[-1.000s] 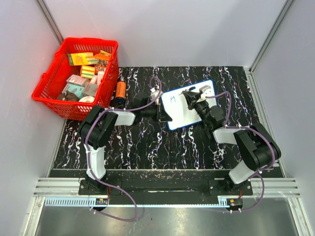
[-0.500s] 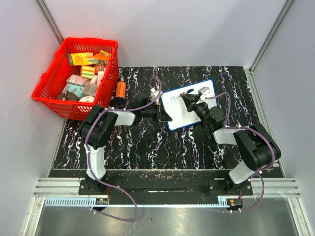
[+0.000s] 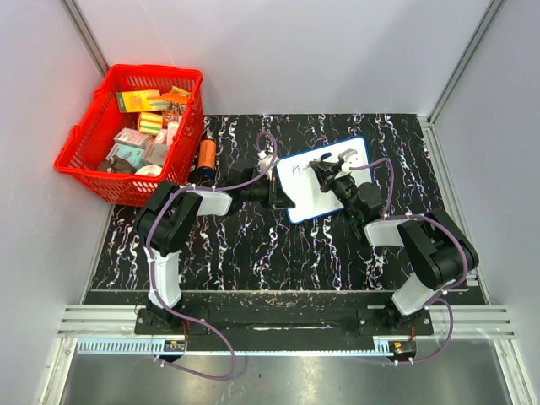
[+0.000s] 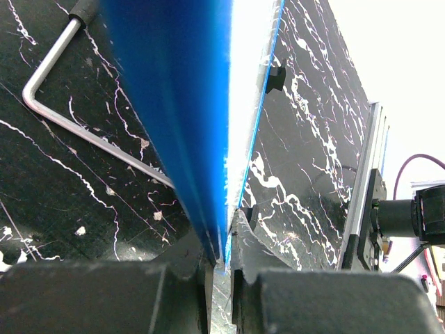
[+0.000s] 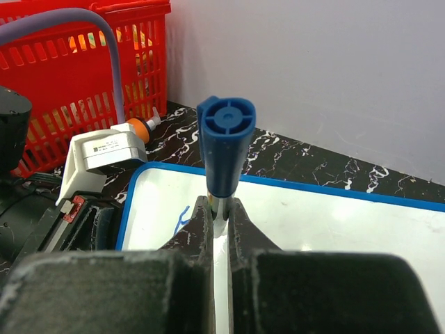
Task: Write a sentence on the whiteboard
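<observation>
On the black tabletop [image 3: 253, 245] with white streaks the small flat whiteboard [image 3: 308, 201] stands tilted up. It is smooth and white, with a thin blue rim and round corners. It sits near the middle of the tabletop, a bit toward the far side, between the two arms. Its long side runs left to right, and its right end is turned a little toward the back wall.

Thin blue writing [image 3: 295, 169] shows near the board's left end. Only a few small strokes are there, too small to read.

The left fingers [image 3: 274, 192] are black and pinch the board's left edge. From the left wrist the board is seen from the side, with both fingers closed tight on its blue rim. A bent metal rod [image 4: 62, 118] lies on the tabletop beside it.

The right fingers [image 5: 201, 229] are squeezed narrow around a blue plastic marker [image 5: 226, 142]. The marker is held slanted over the board, its round end pointing away from it. Its tip is hidden behind the fingers.

A red plastic basket [image 3: 84, 148] full of small boxes sits at the far left. A small orange bottle [image 3: 206, 154] lies just beside it.

Compared with one second ago, the right fingers are a little lower over the board. The board and the left fingers are in the same place.
</observation>
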Action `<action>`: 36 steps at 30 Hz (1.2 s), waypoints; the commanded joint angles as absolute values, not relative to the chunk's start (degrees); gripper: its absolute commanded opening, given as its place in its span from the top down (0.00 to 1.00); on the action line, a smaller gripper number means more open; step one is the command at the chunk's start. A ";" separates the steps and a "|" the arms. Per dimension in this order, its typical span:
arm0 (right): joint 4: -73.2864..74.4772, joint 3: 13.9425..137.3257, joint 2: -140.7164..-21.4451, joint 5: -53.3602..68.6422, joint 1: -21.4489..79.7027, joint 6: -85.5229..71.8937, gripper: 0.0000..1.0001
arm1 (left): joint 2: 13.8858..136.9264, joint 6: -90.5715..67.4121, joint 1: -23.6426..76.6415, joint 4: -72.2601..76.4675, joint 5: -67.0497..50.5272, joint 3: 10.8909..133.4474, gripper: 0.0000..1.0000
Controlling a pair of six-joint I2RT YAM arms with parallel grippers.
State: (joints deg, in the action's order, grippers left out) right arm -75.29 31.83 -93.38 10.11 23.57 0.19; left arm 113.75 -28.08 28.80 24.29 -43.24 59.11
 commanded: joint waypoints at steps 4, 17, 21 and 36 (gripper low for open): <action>-83.23 33.75 -94.04 8.44 23.29 1.76 1.00 | 117.69 -21.88 29.71 12.83 -34.72 55.81 1.00; -83.32 32.34 -93.87 13.45 23.29 1.49 1.00 | 117.60 -21.71 29.71 12.57 -34.72 55.64 1.00; -82.80 31.73 -93.78 13.71 23.20 2.37 1.00 | 117.60 -21.71 29.71 12.48 -34.72 55.81 1.00; -77.52 32.52 -93.34 12.13 22.59 2.99 1.00 | 117.69 -21.62 29.71 12.48 -34.63 55.99 1.00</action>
State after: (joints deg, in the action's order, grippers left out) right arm -75.44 31.79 -93.60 13.26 23.29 1.52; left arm 113.75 -28.10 28.80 24.29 -43.24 59.11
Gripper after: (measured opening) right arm 0.054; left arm 0.116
